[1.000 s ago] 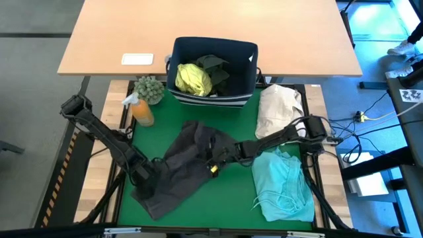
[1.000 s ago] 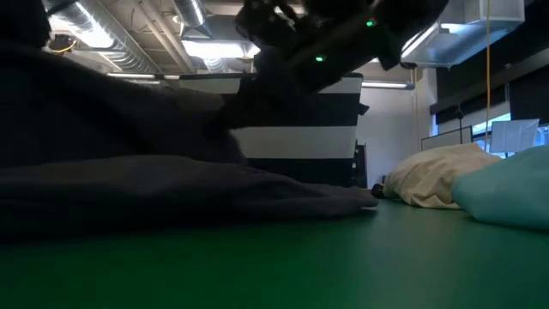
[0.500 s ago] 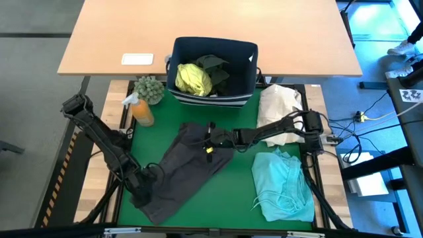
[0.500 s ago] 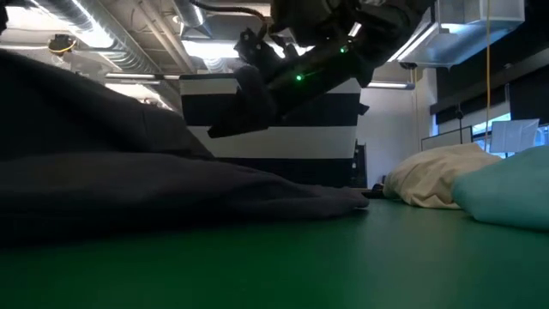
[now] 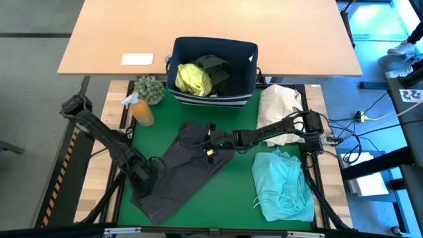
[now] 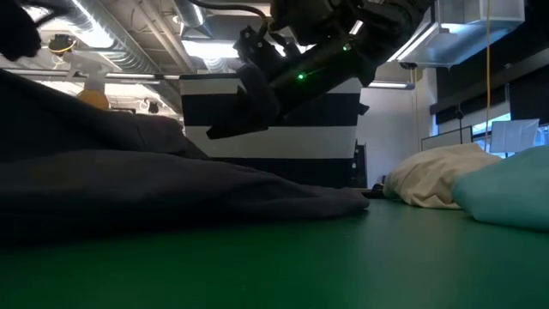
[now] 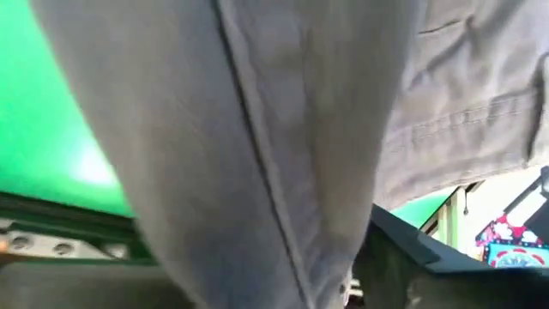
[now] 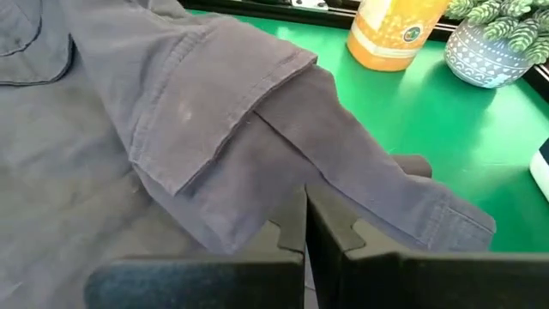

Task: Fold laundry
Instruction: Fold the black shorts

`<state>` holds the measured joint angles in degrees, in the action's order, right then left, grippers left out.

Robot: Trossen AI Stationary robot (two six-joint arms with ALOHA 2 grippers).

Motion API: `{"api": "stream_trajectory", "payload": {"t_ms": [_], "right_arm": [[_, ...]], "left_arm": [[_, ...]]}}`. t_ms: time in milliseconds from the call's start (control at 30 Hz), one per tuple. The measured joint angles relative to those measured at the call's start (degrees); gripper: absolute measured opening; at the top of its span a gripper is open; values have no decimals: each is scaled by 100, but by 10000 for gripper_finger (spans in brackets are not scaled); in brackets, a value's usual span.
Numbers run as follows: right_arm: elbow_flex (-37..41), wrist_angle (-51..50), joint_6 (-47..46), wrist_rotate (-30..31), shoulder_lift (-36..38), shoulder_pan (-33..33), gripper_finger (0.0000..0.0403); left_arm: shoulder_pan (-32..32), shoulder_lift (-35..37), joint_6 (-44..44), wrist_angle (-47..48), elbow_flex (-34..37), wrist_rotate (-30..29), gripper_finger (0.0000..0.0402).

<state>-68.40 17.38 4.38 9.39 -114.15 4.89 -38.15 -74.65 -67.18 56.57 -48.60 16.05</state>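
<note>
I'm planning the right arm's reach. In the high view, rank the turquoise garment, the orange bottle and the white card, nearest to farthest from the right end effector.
From the right end effector, shut over the grey garment:
1. Orange bottle, at the mat's far left corner.
2. Turquoise garment, toward the right arm's base, on the green mat.
3. White card, on the wooden table beyond.

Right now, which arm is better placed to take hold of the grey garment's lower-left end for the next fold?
Probably the left. Its hand sits at the lower-left end of the charcoal grey garment, cloth filling its wrist view. The right hand, fingers shut, hovers over the garment's upper part, farther from that end.
</note>
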Motion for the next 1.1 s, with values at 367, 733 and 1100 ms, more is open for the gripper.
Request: {"api": "stream_trajectory", "payload": {"t_ms": [367,733,1100], "right_arm": [[0,-71,119,-355,50,161,1],[-5,-1483,222,-97,138,1078,1],[-2,-2937,-153,327,105,1274,1]], "left_arm": [[1069,8,1063,1440,-7,180,183],[1206,10,1229,1489,-301,-143,182],[45,-196,218,427,-868,-1244,182]]}}
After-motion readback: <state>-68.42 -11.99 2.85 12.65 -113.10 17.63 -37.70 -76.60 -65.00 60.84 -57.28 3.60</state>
